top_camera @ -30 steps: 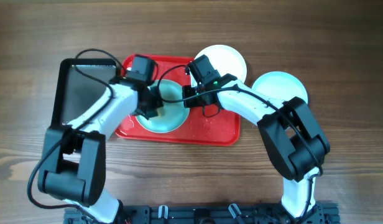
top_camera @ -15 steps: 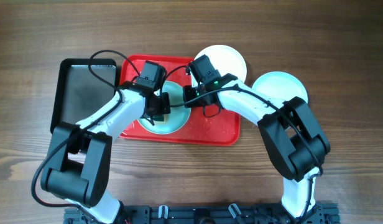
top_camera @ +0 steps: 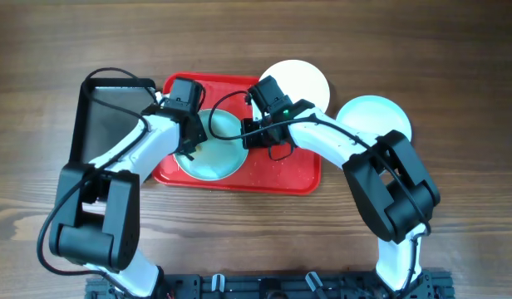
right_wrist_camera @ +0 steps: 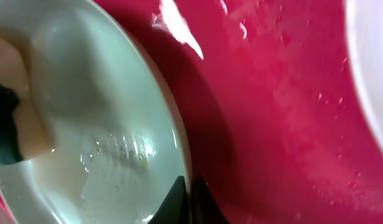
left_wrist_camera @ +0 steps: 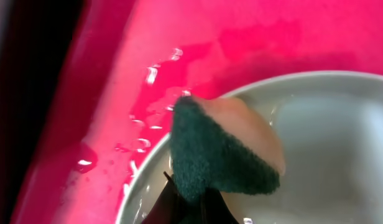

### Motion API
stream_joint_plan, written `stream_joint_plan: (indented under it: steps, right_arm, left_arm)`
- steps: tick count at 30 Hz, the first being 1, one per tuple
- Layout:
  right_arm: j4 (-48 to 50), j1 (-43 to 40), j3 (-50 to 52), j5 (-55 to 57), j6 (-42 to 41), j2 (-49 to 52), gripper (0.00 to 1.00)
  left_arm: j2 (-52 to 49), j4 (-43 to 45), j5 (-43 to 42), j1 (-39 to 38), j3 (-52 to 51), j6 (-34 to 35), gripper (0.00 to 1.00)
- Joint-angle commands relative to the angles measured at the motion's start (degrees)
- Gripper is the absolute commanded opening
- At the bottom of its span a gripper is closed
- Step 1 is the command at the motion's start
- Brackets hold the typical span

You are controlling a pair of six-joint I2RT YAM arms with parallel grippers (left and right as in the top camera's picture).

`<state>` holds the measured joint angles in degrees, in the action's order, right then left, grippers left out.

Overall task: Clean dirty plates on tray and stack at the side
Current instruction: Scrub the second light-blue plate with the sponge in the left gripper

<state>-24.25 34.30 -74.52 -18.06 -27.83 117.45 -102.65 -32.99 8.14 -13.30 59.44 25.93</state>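
A pale turquoise plate (top_camera: 216, 148) lies wet on the red tray (top_camera: 277, 173). My left gripper (top_camera: 188, 143) is shut on a green-and-yellow sponge (left_wrist_camera: 222, 152) pressed on the plate's left rim (left_wrist_camera: 148, 180). My right gripper (top_camera: 248, 133) is shut on the same plate's right rim (right_wrist_camera: 182, 155), one finger on each side. The sponge shows at the left edge of the right wrist view (right_wrist_camera: 11, 124). A white plate (top_camera: 302, 81) rests at the tray's far right corner. Another turquoise plate (top_camera: 374, 116) lies on the table to the right.
A black tray (top_camera: 102, 124) lies on the wooden table against the red tray's left side. Water drops sit on the red tray floor (left_wrist_camera: 142, 112). The white plate's edge shows at the right of the right wrist view (right_wrist_camera: 372, 68).
My left gripper with the sponge has swung from the plate's left side to its middle and back to the left rim. The right gripper has kept its hold on the rim.
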Motion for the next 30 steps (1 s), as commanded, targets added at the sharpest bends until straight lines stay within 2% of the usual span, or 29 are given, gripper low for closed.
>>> stream_joint_plan:
  steps: [1,4,8,11,16,19,21,23,27,29,30]
  right_arm:
    - [-1.29,-0.37,-0.57,-2.62,0.68,1.22,0.04]
    - [-1.33,-0.37,-0.57,-2.67,0.68,1.22,0.04]
    - [-1.33,-0.35,-0.57,-2.73,0.7,1.22,0.04]
    - [-1.49,-0.35,-0.57,-2.84,0.72,1.22,0.04]
    - [-1.49,-0.35,-0.57,-2.82,0.72,1.22,0.04]
    - [-1.51,-0.35,-0.57,-2.8,0.72,1.22,0.04]
    - [-1.51,-0.35,-0.57,-2.8,0.76,1.22,0.04]
    - [-1.51,-0.35,-0.57,-2.78,0.83,1.22,0.04]
    - [-1.49,-0.35,-0.57,-2.58,0.81,1.22,0.04]
    - [-1.49,-0.37,-0.57,-2.58,0.81,1.22,0.04]
    - [-1.51,-0.37,-0.57,-2.58,0.81,1.22,0.04]
  left_arm:
    - [-1.66,-2.03,-24.41,0.98,-1.22,-16.02,0.04]
    - [-1.66,-3.48,-32.33,-0.44,-1.22,-18.29,0.04]
    - [-1.66,-1.46,-32.65,-2.4,-1.22,-17.33,0.04]
    - [-1.66,2.19,-29.62,-3.02,-1.22,-13.73,0.04]
    - [-1.66,7.48,-16.35,-2.89,-1.22,-6.51,0.04]
    - [-1.66,8.22,-4.61,-2.89,-1.2,-3.45,0.04]
    - [-1.66,7.52,6.43,-2.89,-1.2,0.44,0.04]
    - [-1.64,6.23,12.24,-2.89,-1.2,2.32,0.04]
    - [-1.6,1.18,9.73,-3.19,-1.07,2.43,0.04]
    - [-1.6,-2.36,5.18,-3.63,-1.07,2.38,0.04]
    - [-1.6,-4.63,0.2,-3.93,-1.03,1.55,0.04]
